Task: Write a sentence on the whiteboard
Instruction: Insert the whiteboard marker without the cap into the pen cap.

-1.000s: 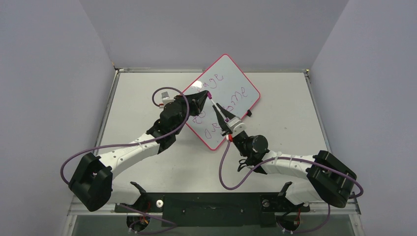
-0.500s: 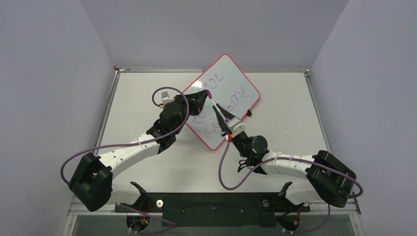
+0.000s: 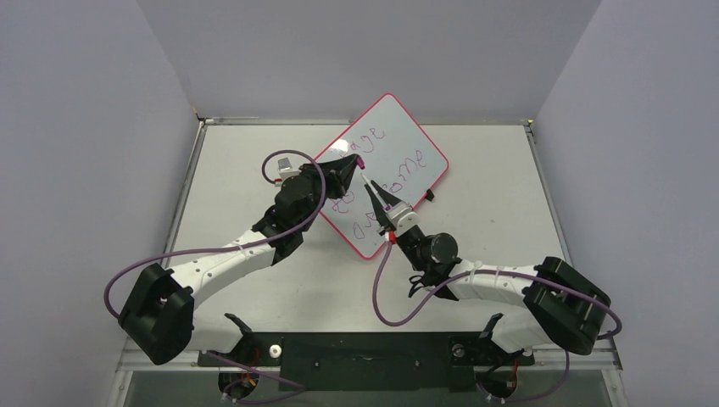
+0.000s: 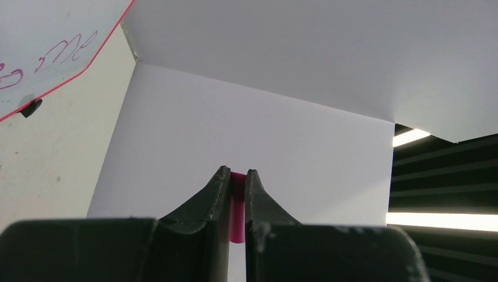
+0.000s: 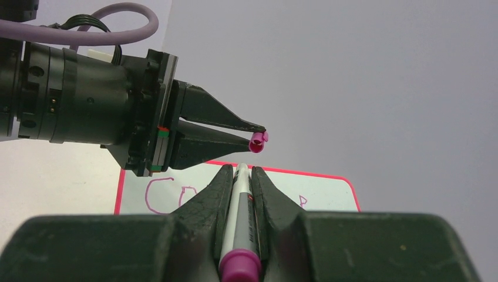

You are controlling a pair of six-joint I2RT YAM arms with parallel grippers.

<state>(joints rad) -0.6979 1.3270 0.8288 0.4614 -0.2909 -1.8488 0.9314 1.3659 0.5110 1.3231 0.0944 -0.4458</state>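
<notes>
Purple-pink handwriting, the sentence, is already running in slanted lines across the whiteboard. The board is lying cornerwise toward the far middle of the surface, its thin pink-red rim glowing against the grey.

Over the last second the right hand has been edging slightly leftward with its wrist, while the left hand is staying where it was. The right hand is clamping narrowly on the white marker, whose tip is pointing up just below the magenta cap. The left hand is pinching that cap at its fingertips, above the board's left part. Tip and cap are sitting near each other but not yet touching.

This is looking like lining up to recap, so the writing is probably finished. Some letters are lying hidden under the arms, so the full wording cannot be read.
</notes>
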